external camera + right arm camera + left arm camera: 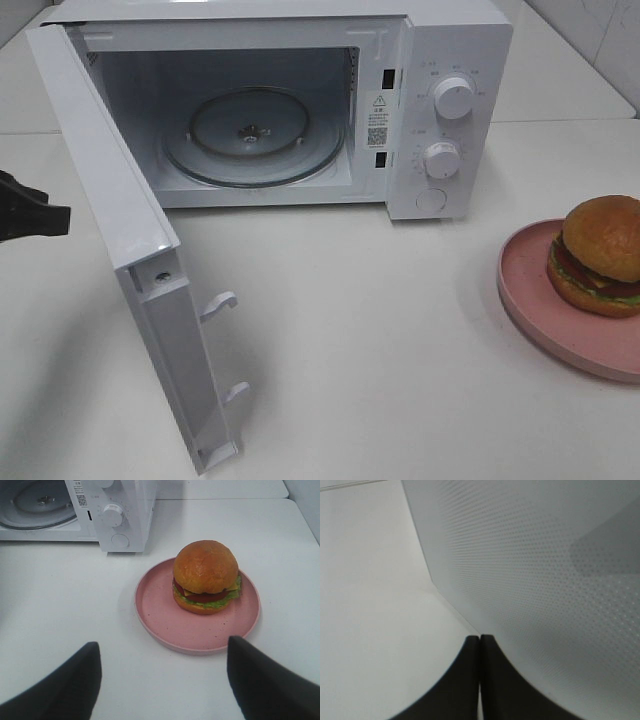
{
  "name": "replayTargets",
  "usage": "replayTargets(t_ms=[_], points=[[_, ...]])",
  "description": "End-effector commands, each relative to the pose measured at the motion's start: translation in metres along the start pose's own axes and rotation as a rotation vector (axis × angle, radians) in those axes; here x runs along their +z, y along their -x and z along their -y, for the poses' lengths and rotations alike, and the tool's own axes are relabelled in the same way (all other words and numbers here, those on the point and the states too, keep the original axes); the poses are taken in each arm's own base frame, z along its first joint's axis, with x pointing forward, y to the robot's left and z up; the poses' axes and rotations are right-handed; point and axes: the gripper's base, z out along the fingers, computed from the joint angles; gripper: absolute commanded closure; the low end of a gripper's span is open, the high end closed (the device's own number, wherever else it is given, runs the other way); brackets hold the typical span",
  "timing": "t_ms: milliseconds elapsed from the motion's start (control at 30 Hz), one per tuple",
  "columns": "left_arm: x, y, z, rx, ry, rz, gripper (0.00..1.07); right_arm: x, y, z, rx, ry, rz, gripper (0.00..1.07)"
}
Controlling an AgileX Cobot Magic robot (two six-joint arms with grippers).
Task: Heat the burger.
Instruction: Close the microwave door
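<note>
The burger (206, 577) is seated on the pink plate (165, 625), toward the plate's far side, on the white table (380, 330) to the right of the microwave (450, 40). The microwave door (110, 220) is swung fully open and the glass turntable (250, 135) inside is bare; the step in hand is judged to be the closing of the door with the left gripper.

For a clean closing, the closed fingers are best brought against the door's outer face, and the push kept steady along the door's swing until it is shut. The door's inner edge and latch hooks (222, 303) should be cleared.

The right gripper (162, 680) is held wide open, short of the plate, and nothing is touched or carried by it. The left gripper (480, 645) is closed, finger against finger, with nothing between; it is poised just beside the door's dotted outer face, and contact cannot be told.
</note>
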Motion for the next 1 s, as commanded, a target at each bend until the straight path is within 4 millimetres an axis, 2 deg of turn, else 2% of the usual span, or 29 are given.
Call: replayTargets(t_ms=[33,433,633,933,1000], points=[[0.008,0.005,0.005,0.019,-0.01,0.018,1.06,-0.003,-0.001,0.0,-0.009,-0.001,0.038,0.41],[0.044,0.014,0.035,0.083,-0.078,0.019,1.06,-0.003,-0.001,0.0,-0.009,-0.001,0.038,0.41],[0.067,0.03,0.057,0.118,-0.124,0.034,1.06,-0.003,-0.001,0.0,-0.01,-0.002,0.038,0.41],[0.091,0.051,0.079,0.139,-0.161,0.066,1.06,-0.003,-0.001,0.0,-0.01,-0.002,0.038,0.41],[0.101,0.062,0.087,0.143,-0.171,0.089,1.06,-0.003,-0.001,0.0,-0.01,-0.002,0.038,0.41]])
